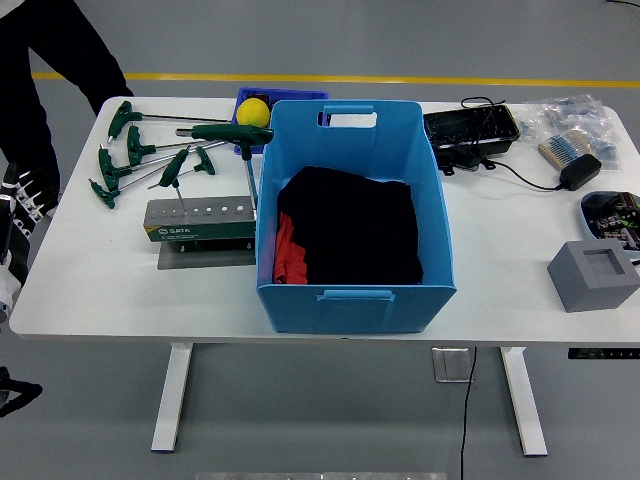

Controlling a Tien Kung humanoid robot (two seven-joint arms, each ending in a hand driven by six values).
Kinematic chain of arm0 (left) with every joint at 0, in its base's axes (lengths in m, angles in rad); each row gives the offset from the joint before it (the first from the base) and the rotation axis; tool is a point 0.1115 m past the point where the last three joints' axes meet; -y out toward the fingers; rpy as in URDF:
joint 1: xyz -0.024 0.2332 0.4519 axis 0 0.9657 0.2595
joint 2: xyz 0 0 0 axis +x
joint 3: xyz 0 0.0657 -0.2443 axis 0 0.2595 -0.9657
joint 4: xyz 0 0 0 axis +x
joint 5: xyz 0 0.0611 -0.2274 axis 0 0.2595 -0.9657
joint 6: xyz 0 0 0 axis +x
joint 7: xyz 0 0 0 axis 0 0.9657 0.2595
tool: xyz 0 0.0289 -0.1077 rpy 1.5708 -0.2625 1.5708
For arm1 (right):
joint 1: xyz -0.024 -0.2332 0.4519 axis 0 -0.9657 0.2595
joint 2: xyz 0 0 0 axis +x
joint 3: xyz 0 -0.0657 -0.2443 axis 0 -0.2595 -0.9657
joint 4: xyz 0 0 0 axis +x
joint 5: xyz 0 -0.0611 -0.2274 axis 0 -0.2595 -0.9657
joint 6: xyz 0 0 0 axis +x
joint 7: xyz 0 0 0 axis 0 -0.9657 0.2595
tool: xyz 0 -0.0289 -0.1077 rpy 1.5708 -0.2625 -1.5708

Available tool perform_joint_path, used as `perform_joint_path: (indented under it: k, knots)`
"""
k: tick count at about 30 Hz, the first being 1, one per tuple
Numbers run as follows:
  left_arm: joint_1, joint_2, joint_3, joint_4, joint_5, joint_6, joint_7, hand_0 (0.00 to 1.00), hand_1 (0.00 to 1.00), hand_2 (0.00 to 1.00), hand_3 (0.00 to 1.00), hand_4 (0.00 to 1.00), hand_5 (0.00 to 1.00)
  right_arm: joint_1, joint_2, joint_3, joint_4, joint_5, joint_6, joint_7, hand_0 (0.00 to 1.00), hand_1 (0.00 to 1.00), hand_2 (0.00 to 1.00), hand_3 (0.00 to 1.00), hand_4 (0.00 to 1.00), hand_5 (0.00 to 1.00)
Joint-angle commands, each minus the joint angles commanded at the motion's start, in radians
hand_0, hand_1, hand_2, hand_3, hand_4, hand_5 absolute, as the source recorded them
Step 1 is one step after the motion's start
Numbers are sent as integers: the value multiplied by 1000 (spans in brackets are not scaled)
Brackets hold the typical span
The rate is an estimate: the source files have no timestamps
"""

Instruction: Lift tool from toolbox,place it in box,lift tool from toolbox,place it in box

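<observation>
A grey tool stand (198, 222) sits on the white table (120, 290), left of the big blue box (355, 296). Two green T-handle wrenches stand in it: a tall one (232, 133) at its right end by the box wall, and a shorter one (175, 168) at its left. Several more green-handled wrenches (128, 150) lie flat on the table behind the stand. Inside the box are a black cloth (352, 225) and something red (286, 250). A black and white part, maybe my left arm (12, 235), shows at the left edge, off the table. My right arm is out of view.
A small dark blue bin (250, 140) with a yellow ball (254, 110) stands behind the box. At the right are a black tray of cables (470, 130), a power adapter (580, 170), a bag of parts (575, 115) and a grey block (592, 275). A person's dark legs (50, 60) are at top left.
</observation>
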Motion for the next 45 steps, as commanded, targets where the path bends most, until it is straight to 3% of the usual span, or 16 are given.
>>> perform_joint_path:
  k: [45]
  knots:
    - [-9, -1, 3, 4, 1, -1, 2, 813, 817, 845, 744, 883, 918, 1, 1, -55, -6, 81, 7, 19, 697, 686, 749, 583, 834, 685]
